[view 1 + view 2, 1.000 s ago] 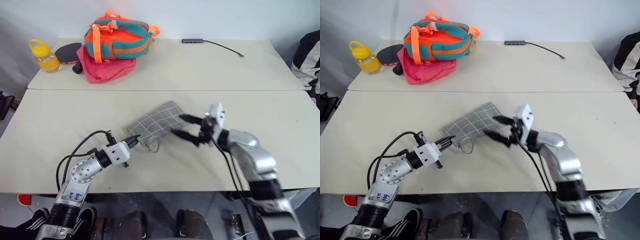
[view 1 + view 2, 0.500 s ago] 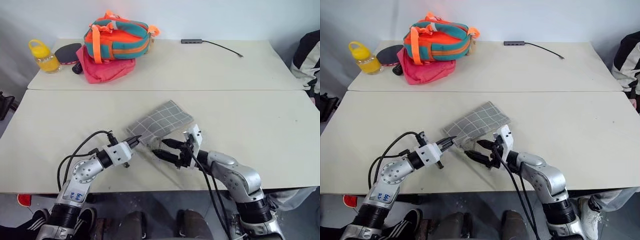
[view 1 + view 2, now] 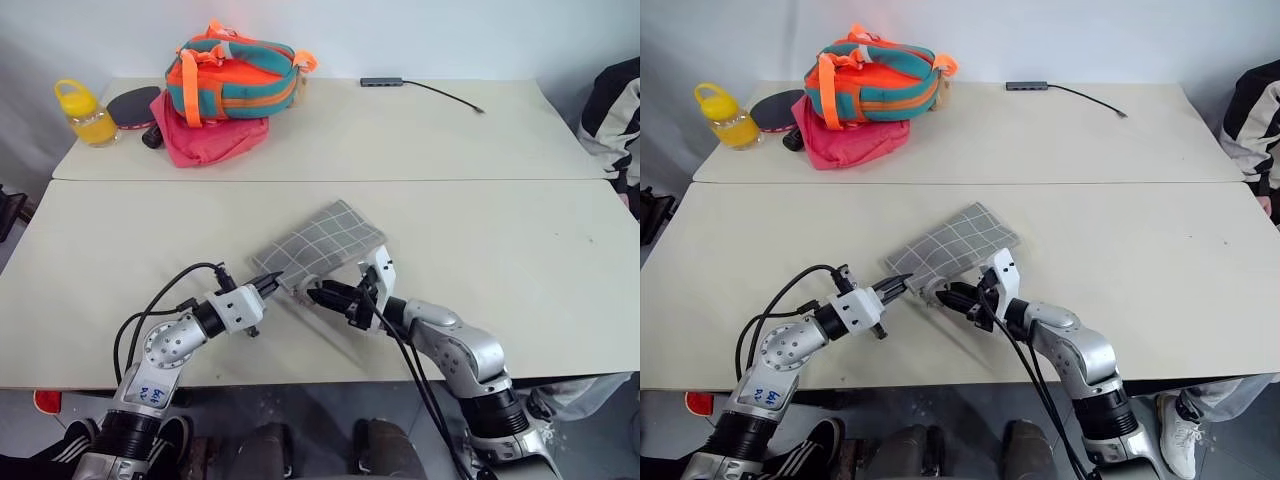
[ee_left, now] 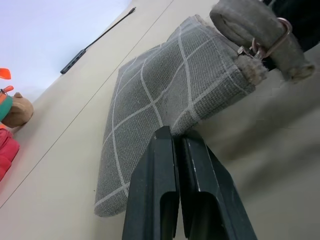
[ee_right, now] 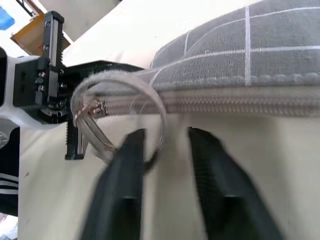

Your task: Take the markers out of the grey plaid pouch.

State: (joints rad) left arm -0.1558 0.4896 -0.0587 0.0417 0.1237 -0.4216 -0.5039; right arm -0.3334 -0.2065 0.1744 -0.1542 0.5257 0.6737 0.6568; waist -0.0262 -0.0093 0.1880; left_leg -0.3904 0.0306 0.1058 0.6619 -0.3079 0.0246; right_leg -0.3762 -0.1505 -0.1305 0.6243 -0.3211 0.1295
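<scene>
The grey plaid pouch [image 3: 320,243] lies flat on the near tabletop [image 3: 520,260], a soft woven rectangle crossed by thin white grid lines, turned at a slant with one short end toward the robot. Along its near edge runs a closed zipper with fine pale teeth [image 5: 240,104], ending in a loop of flat grey fabric strap on a small metal ring.

The left claw [image 3: 272,282] has its two smooth black fingers pressed together, pinching the pouch's near corner; in the left wrist view the fingertips meet against the fabric edge. The right claw [image 3: 318,296] sits just beside that same end, its fingers a narrow gap apart around the strap loop. I cannot tell whether they actually grip the loop.

On the far tabletop [image 3: 400,130] an orange and teal bag [image 3: 236,78] with rounded padded sides rests on a crumpled pink-red cloth pouch [image 3: 212,138]. Beside them are a yellow plastic bottle [image 3: 84,111] and a dark round paddle [image 3: 135,103]. Farther right lies a small grey hub with a thin black cable [image 3: 420,87].
</scene>
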